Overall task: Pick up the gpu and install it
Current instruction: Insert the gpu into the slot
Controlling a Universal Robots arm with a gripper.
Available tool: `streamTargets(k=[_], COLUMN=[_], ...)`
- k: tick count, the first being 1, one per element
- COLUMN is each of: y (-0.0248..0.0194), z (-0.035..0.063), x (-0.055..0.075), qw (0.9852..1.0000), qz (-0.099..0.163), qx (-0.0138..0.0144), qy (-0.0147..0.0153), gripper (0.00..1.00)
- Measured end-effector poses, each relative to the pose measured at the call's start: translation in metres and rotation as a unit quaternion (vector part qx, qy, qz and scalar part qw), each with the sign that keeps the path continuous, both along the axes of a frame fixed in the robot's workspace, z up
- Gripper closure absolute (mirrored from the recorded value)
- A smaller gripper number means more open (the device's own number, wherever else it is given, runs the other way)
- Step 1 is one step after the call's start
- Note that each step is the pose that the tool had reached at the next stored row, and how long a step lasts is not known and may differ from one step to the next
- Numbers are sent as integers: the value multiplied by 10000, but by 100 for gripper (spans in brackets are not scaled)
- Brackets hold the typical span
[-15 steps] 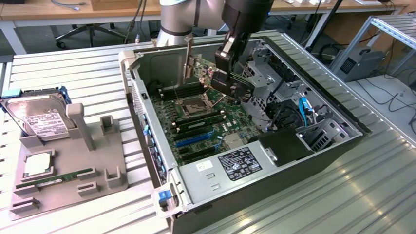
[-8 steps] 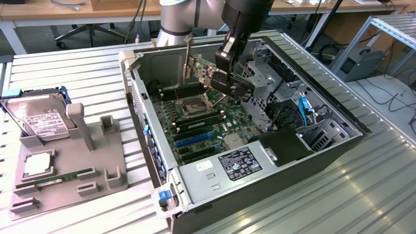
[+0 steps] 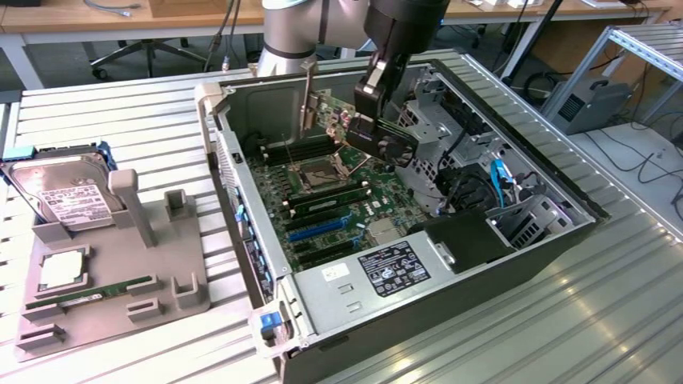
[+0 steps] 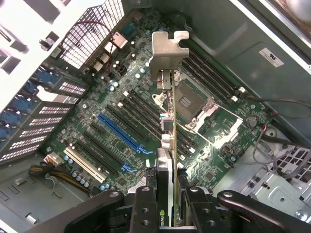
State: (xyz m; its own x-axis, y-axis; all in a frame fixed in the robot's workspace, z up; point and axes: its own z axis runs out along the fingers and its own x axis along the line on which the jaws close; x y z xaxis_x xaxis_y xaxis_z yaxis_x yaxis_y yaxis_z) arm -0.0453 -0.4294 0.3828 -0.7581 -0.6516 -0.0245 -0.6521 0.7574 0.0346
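Note:
My gripper (image 3: pixel 369 106) is shut on the gpu (image 3: pixel 369 132), a thin green card with a dark cooler and a silver end bracket (image 3: pixel 307 94). The card hangs tilted above the motherboard (image 3: pixel 336 204) inside the open computer case (image 3: pixel 449 320), apart from the board. In the wrist view the gpu (image 4: pixel 170 131) appears edge-on, with its bracket (image 4: pixel 167 51) at the far end, over the processor socket (image 4: pixel 192 104). The black fingers (image 4: pixel 146 211) clamp it from both sides. The long blue slot (image 4: pixel 121 133) lies beside the card's line.
A grey holder (image 3: pixel 139 232) on the exterior view's left carries a hard drive (image 3: pixel 64 192), a memory stick (image 3: pixel 91 294) and a processor chip (image 3: pixel 62 268). Inside the case are a black shroud (image 3: pixel 469 240), blue cables (image 3: pixel 498 180) and drive cages (image 3: pixel 427 120).

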Motion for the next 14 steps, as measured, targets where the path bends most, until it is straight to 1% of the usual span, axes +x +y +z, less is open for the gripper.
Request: streamTargets(k=[14], y=[0], z=[0], x=[0], qw=[9999], qz=[110], qx=[0], qy=[0], gripper=[73])
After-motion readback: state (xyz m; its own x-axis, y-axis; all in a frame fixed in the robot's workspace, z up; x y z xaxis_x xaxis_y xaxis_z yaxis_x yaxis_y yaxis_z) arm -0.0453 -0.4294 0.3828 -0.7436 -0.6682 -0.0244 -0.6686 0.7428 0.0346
